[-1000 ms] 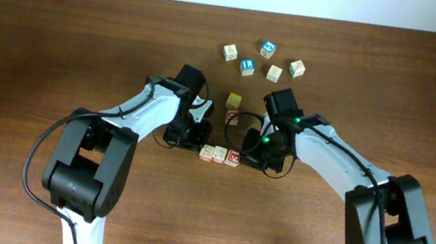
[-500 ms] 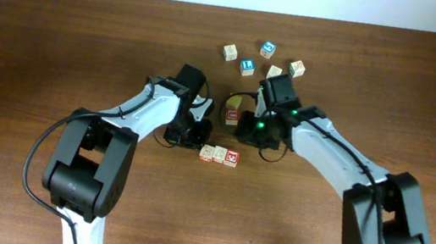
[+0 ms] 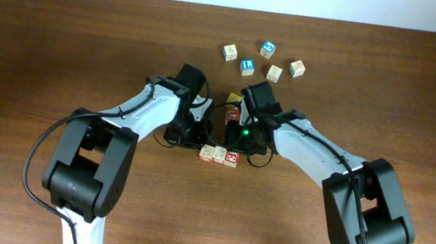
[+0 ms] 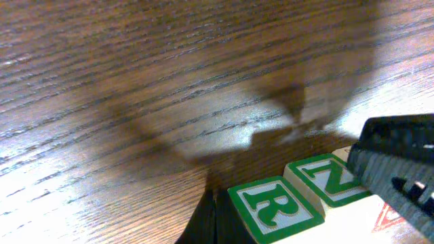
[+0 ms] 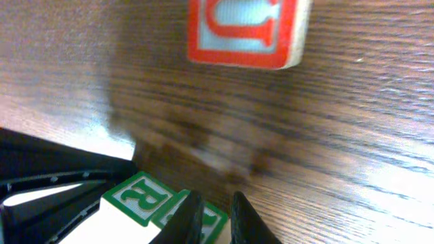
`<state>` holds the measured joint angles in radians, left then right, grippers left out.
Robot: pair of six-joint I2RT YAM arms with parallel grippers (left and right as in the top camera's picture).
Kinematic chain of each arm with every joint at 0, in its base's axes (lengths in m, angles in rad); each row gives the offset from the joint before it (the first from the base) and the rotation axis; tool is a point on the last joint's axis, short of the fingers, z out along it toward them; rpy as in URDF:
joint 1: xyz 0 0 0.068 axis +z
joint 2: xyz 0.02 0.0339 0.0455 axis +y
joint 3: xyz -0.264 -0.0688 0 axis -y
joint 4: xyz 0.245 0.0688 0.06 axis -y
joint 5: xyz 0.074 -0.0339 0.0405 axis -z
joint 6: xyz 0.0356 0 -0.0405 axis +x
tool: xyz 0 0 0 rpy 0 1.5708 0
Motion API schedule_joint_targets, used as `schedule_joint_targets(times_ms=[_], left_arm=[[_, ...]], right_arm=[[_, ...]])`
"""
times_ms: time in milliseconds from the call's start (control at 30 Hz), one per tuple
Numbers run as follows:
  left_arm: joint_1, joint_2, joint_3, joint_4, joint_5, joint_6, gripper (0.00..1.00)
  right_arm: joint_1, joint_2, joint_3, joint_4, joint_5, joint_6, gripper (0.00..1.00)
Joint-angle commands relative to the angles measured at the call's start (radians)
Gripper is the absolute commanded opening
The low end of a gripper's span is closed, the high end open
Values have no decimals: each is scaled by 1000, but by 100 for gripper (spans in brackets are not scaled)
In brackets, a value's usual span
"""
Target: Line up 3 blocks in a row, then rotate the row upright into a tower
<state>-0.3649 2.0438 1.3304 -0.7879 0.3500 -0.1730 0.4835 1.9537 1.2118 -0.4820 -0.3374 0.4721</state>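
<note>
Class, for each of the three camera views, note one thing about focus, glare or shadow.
Overhead: the brown wooden table is evenly lit and sharp throughout. Left wrist: the far grain is smeared, with a glare patch mid-frame; the green-lettered wooden cube marked R is crisp. Right wrist: the red-framed wooden cube is soft, and glare bleaches the lower right.

Colours on your table: reds, greens and blues over dark wood
Your table is dark brown with streaky grain. Near its middle, the R block and N block show green letters in green frames on pale faces; the red-faced block beside them carries a white mark. The red-framed cube has a red letter on pale grey. Towards the far edge you'll see the blue-faced cubes, with white letters.
</note>
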Motion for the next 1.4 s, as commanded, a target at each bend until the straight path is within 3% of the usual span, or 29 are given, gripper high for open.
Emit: schedule_joint_targets(times_ms=[0,1367], left_arm=[[-6,-19,-8,-2,-25,-6,0],[-6,-19,-8,-2,-25,-6,0]], right_arm=[[10,5,13,-4,-6,-13,16],[26,5,13,-34,-54,-24,11]])
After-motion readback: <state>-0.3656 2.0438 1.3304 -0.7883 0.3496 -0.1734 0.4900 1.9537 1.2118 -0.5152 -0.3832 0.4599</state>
